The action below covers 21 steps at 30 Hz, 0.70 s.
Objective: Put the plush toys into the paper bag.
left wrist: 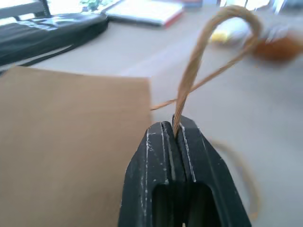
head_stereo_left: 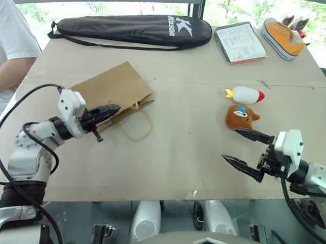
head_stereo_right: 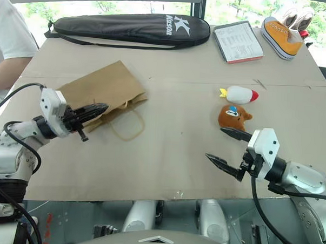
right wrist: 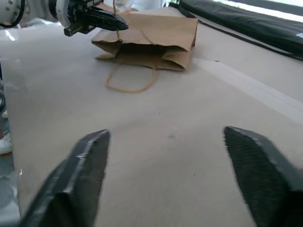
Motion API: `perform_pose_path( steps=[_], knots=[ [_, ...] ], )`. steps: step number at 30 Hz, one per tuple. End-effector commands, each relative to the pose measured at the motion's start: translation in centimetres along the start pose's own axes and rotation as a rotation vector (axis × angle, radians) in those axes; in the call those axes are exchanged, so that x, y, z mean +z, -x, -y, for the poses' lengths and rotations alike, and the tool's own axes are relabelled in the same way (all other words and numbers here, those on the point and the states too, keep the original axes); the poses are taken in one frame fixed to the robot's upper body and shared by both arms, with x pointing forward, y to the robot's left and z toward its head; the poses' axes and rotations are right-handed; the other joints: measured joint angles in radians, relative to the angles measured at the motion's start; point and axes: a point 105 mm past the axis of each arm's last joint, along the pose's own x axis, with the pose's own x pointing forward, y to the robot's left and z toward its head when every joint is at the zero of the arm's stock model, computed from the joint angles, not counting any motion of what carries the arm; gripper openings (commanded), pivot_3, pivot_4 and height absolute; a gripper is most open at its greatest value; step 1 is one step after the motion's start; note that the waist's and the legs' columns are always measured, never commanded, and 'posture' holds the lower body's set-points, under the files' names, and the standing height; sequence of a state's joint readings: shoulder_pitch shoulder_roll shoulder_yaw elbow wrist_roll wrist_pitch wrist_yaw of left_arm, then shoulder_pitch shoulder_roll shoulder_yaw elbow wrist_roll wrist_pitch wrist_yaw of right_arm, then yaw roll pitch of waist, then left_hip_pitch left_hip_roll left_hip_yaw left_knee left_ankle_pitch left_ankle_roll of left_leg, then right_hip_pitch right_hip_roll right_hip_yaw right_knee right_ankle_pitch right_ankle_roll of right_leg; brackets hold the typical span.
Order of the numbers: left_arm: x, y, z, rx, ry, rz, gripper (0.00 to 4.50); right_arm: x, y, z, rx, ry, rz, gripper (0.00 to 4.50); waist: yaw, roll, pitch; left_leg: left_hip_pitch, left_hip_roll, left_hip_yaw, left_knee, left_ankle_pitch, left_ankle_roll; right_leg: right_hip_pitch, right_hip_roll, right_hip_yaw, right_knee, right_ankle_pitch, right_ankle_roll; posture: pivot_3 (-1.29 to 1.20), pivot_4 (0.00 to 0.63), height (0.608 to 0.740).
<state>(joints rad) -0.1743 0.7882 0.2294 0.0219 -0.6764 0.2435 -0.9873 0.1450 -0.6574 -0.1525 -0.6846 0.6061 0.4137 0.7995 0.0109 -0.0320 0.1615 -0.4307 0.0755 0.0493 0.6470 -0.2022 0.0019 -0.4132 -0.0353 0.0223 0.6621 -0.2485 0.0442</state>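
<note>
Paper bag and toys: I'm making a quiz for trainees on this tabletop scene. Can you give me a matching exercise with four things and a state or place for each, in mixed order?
Things:
1. left gripper
2. right gripper
3. paper bag
4. white rocket plush

States or places:
A. lying flat on the table, mouth toward the robot
B. open, holding nothing, near the brown bear plush
C. shut on the bag's cord handle
D. on the table just beyond the bear plush

Pairs: 1-C, 2-B, 3-A, 4-D
</note>
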Motion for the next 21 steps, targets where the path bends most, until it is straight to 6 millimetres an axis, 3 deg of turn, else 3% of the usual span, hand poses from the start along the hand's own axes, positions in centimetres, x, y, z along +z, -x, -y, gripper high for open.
perform_pose_path(
  steps=[1, 4, 5, 10, 14, 21],
  knots=[
    [2.3, -1.7, 2.2, -0.061, 0.157, 0.082, 0.00, 0.8, -1.3, 0.1, -0.001, 0.024, 0.045, 1.94, 0.000, 0.000, 0.000, 0.000, 0.000, 0.000, 0.000, 0.000, 0.000, 0.000, 0.000, 0.000, 0.000, 0.000, 0.000, 0.00, 0.150, 0.740],
    [2.8, -3.0, 3.7, -0.103, 0.242, 0.105, 0.00, 0.8, -2.9, 0.5, 0.002, 0.059, 0.046, 0.37, 0.000, 0.000, 0.000, 0.000, 0.000, -0.001, 0.001, 0.000, 0.000, 0.001, 0.001, 0.000, 0.000, 0.000, 0.000, 0.00, 0.150, 0.740],
    [2.9, -3.5, 4.1, -0.113, 0.267, 0.114, 0.00, 0.9, -3.6, 0.8, -0.002, 0.068, 0.054, 0.09, 0.000, 0.000, 0.000, 0.000, 0.000, -0.001, 0.001, 0.000, 0.000, 0.001, 0.001, 0.000, 0.000, 0.000, 0.000, 0.00, 0.150, 0.740],
    [4.0, -5.2, 5.5, -0.171, 0.429, 0.181, 0.00, 1.8, -9.7, 1.8, 0.028, 0.093, 0.084, 0.09, -0.007, 0.000, 0.000, 0.000, 0.000, -0.002, 0.003, 0.000, 0.000, 0.001, 0.003, 0.001, 0.001, 0.002, -0.003, 0.00, 0.150, 0.740],
    [4.9, -5.7, 6.6, -0.227, 0.479, 0.202, 0.00, 2.0, -13.2, 1.9, 0.063, 0.111, 0.084, 0.09, -0.012, 0.000, 0.000, 0.000, 0.000, -0.004, 0.002, 0.000, 0.000, 0.001, 0.004, 0.000, 0.001, 0.004, 0.000, 0.00, 0.150, 0.740],
    [5.6, -5.7, 8.1, -0.297, 0.519, 0.216, 0.00, -0.5, -17.0, 1.4, 0.162, 0.124, -0.001, 0.09, -0.016, 0.000, 0.000, -0.001, 0.000, -0.004, 0.001, 0.000, 0.000, 0.001, 0.003, 0.000, 0.000, 0.004, 0.001, 0.00, 0.150, 0.740]
  ],
)
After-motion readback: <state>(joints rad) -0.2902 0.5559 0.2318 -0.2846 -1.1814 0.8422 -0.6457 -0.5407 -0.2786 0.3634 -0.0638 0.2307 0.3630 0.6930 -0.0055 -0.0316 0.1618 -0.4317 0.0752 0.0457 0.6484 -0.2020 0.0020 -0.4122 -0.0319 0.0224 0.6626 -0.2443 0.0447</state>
